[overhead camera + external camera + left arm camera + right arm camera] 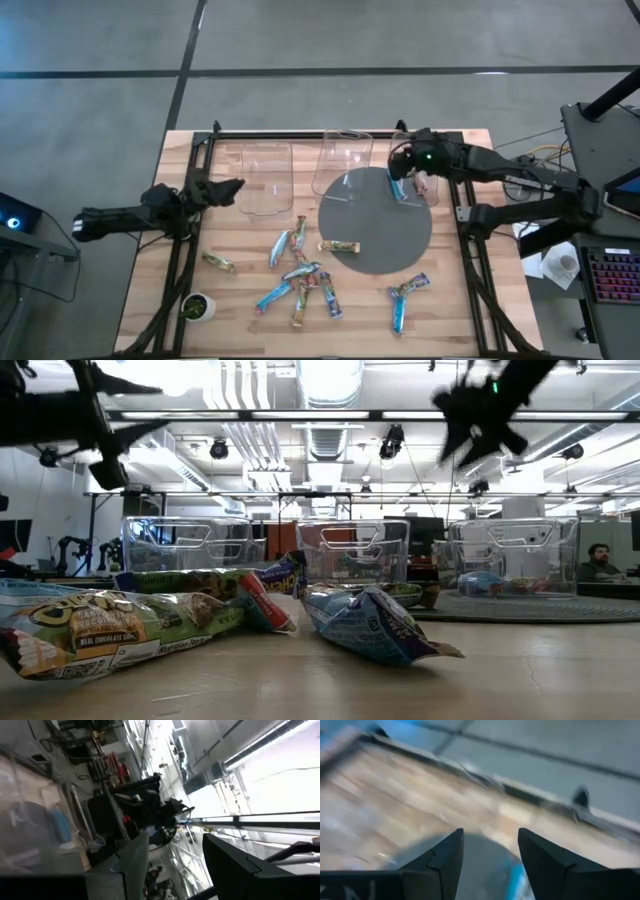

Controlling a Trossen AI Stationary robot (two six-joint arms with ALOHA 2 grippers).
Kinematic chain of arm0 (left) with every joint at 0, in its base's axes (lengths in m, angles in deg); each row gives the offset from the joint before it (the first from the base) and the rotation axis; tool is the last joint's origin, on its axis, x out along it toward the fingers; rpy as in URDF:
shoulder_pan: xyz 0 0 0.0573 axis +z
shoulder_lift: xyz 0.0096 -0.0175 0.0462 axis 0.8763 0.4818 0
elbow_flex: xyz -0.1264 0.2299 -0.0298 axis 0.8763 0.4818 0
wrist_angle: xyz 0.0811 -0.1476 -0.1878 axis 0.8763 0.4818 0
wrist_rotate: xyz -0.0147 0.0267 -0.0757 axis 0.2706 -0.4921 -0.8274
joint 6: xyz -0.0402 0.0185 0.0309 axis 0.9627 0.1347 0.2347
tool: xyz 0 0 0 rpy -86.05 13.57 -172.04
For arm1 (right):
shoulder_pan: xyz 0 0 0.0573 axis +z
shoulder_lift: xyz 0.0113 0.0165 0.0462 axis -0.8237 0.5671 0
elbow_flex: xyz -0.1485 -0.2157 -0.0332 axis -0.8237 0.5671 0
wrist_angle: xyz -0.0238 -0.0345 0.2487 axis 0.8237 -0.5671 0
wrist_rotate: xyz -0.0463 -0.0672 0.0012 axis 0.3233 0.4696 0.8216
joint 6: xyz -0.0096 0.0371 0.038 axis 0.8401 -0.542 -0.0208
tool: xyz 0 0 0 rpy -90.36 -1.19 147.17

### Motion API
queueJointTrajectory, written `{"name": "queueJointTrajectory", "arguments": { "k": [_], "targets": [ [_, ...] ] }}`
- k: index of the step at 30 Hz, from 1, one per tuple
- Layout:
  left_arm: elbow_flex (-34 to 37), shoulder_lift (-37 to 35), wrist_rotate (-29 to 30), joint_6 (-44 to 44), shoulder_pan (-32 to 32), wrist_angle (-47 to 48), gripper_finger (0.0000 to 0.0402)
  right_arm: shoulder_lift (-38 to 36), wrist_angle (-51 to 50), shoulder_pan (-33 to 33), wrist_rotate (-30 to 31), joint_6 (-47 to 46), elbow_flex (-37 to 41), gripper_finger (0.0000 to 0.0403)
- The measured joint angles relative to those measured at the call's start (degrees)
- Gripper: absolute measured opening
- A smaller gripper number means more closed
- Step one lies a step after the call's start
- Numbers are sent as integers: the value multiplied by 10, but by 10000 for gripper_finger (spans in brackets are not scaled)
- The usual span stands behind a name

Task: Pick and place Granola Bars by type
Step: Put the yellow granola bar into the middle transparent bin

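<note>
Several granola bars lie flat on the wooden table: blue ones (272,296) (400,312), multicoloured ones (300,300), and tan-green ones (218,263) (340,245), the last on the grey round mat (390,240). One blue bar (400,187) and a pinkish bar (426,183) lie in the right clear bin (432,150). My right gripper (398,165) hangs open above that bin with nothing between its fingers (490,840). My left gripper (238,186) stands open at the table's left, beside the left bin (265,178), holding nothing (175,840).
Three clear bins stand in a row at the far edge; the middle one (343,160) shows nothing inside. A small white pot with a green plant stands near the front left corner. Black frame rails (185,270) run along the table's left and right sides.
</note>
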Motion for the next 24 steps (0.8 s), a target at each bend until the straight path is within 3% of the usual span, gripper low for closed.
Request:
{"name": "queueJointTrajectory", "arguments": {
  "k": [3, 6, 9, 13, 19, 24],
  "targets": [
    [-58, 50, -1, -74, 0, -3, 171, 4, 7, 24, -2, -8, -42, 175],
    [-124, 113, -47, -193, 0, 2, 171, 4, 12, 27, -42, -34, -70, 174],
    [-191, 181, -85, -279, 0, 87, 171, 3, 5, 27, -64, -46, -86, 174],
    [-263, 282, -85, -332, 1, 220, 171, 8, -16, 29, -66, -85, -89, 173],
    [-335, 417, -82, -437, 0, 237, 171, 8, -13, 80, -66, -166, -58, 173],
    [-385, 498, -31, -499, 1, 232, 171, 8, -14, 141, -56, -261, -21, 173]
  ]
}}
